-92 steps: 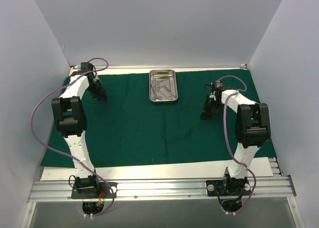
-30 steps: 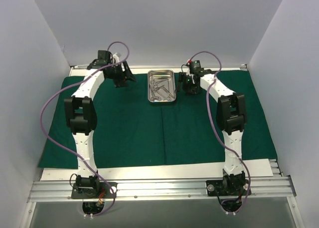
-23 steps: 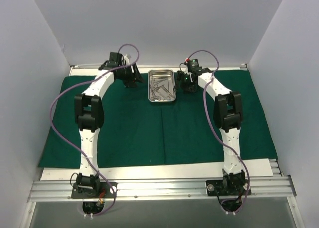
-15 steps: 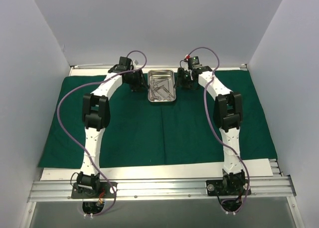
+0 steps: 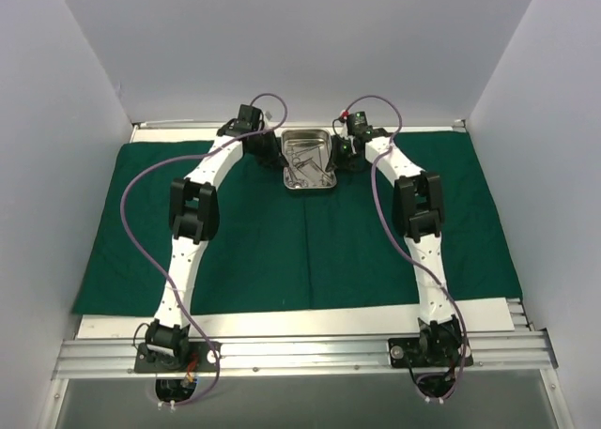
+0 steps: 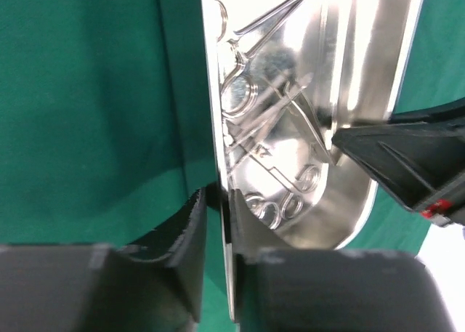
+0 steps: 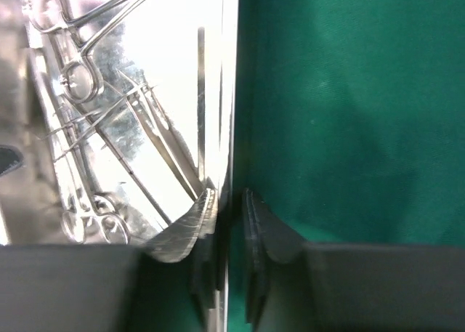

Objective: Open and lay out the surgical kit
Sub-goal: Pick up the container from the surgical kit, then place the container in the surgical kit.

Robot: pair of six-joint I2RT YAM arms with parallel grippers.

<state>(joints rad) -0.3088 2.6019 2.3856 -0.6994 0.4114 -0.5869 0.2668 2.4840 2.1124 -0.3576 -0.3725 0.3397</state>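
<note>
Two grippers on one steel tray [image 5: 311, 190], which sits at the far centre of the dark green drape [image 5: 310, 260], long sides running away from the arms. Left gripper [image 6: 216, 201] has its fingers drawn in on the tray's left long rim, one pad inside, one on the cloth side. Right gripper [image 7: 229, 201] does the same on the right rim, approx. opposite. Both read as a narrow pinch on the lip, not spread. Whether the pads are fully seated I can't tell, esp. the outer pad on the right, w/ a thin dark gap beside it. Ring-handled forceps [image 6: 243, 92] and other slim instruments [image 7: 138, 136] lie loose and crossed inside the tray, none out on the cloth yet. Drape lies flat, so my read: step in hand = two-arm carry of the tray to where the tools get laid out, task early-to-mid. To do it well: confirm both pinches bite before any lift, then raise both sides together & level. Keep the spacing btw. the wrists fixed so the thin rim neither slips nor bends. Go slow, since polished steel is slick and the tools will slide or spill if one side dips. Stay low over the cloth and set down flat before letting go, w/o dragging the drape into folds.
</note>
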